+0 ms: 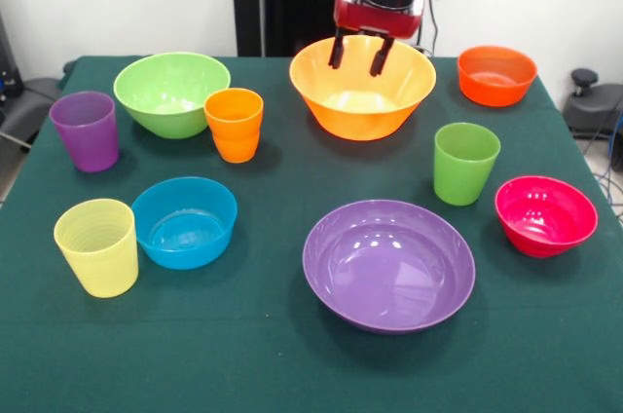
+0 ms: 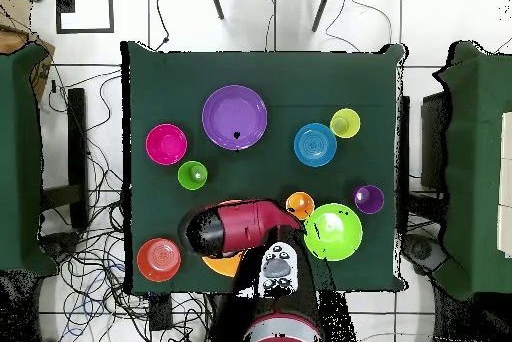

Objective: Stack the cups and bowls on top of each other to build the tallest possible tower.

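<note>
Over the large orange-yellow bowl (image 1: 362,87) at the table's far side, the gripper (image 1: 358,55) is hovering with fingers spread, gripping nothing. Nothing is stacking yet: purple bowl (image 1: 388,264) is sitting alone near the front, cups and other bowls standing apart across the green table (image 1: 253,355).

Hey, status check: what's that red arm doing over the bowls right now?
Gripper open, empty, hanging over the large orange-yellow bowl. No tower yet; purple bowl and cups all apart on the table. Nothing in the way.
</note>
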Controlling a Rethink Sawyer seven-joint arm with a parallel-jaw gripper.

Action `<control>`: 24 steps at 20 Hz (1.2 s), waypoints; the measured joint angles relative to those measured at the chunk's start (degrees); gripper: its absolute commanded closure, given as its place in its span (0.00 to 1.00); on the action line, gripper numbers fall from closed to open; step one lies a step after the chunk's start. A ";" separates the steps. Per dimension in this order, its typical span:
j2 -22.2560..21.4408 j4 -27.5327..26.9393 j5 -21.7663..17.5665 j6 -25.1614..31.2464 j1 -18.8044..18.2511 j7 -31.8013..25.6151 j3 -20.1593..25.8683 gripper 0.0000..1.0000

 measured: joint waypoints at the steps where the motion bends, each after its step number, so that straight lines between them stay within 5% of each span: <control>1: 0.35 -0.01 0.01 -0.82 0.37 0.01 -0.24 0.00; 8: 1.99 0.23 0.01 -6.60 0.69 0.01 -0.35 0.00; 24: 2.00 2.32 1.33 -7.40 -2.35 0.01 1.52 0.00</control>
